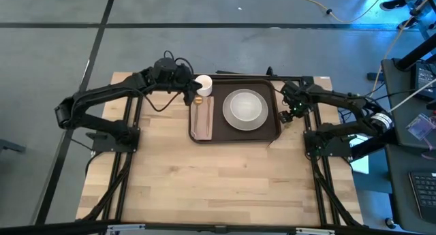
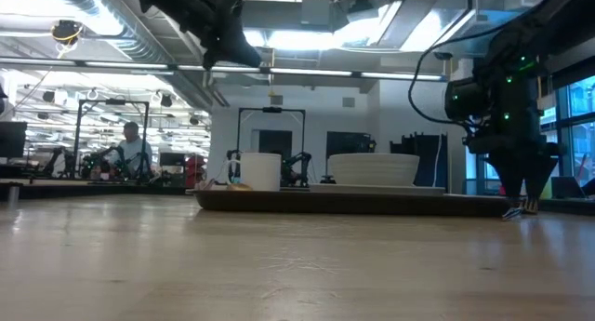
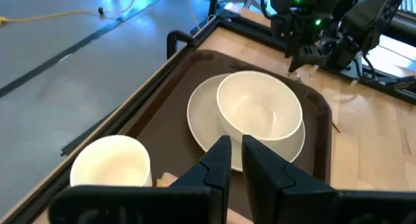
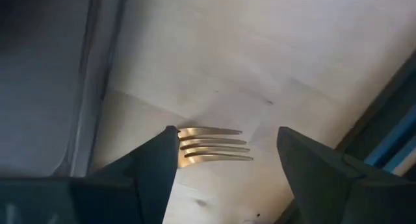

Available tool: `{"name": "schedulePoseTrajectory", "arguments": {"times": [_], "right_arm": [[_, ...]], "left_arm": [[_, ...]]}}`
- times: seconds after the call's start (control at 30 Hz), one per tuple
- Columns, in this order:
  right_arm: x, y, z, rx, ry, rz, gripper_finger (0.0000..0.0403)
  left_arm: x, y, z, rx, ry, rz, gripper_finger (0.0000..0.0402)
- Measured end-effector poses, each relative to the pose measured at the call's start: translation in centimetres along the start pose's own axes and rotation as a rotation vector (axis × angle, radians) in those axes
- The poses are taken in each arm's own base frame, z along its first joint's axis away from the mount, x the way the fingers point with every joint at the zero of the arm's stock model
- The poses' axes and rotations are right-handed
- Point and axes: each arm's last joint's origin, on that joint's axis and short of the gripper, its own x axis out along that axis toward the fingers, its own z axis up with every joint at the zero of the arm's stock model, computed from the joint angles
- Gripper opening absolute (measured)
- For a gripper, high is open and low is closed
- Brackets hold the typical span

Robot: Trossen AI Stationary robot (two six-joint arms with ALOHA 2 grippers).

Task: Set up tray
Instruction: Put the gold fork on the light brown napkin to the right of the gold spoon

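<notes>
**Operator:** I start with the counter (image 1: 225,180). The tray (image 1: 272,129) lies at its far middle, long axis running across from arm to arm. On it I have a plate (image 1: 230,119) with a bowl (image 1: 245,107) inside, a napkin (image 1: 202,122) at the left end, and a cup (image 1: 204,85) at the far left corner.

**Colleague:** Which arm is working?

**Operator:** The right gripper (image 1: 289,114), I judge. It hangs low just off the tray's right rim, jaws spread wide and holding nothing. In the right wrist view a gold fork (image 4: 211,147) lies on bare wood between them, tines near one finger.

**Colleague:** So the tray is toward the left from there?

**Operator:** Yes, just beside. The right arm is clearly nearer the fork.

**Colleague:** And the left?

**Operator:** The left gripper (image 3: 235,160) hovers above the cup and napkin, jaws nearly closed, seemingly empty.
</notes>
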Motion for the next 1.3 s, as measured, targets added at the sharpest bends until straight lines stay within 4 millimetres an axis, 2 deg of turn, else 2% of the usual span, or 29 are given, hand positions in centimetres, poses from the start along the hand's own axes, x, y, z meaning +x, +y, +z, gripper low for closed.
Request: {"name": "schedulePoseTrajectory", "arguments": {"times": [0.33, 0.87, 1.3], "right_arm": [[1.8, 0.5, 0.7, -0.044, 0.116, 0.078, 0.0238], [2.1, 0.5, 0.6, -0.048, 0.148, 0.087, 0.0103], [1.7, 0.8, 0.7, -0.067, 0.168, 0.156, 0.0059]], "left_arm": [[1.3, 0.2, -0.5, -0.004, 0.039, -0.001, 0.0033], [1.3, 0.2, -0.5, -0.002, 0.039, 0.000, 0.0033], [1.3, 0.2, -0.5, -0.002, 0.039, 0.003, 0.0033]]}}
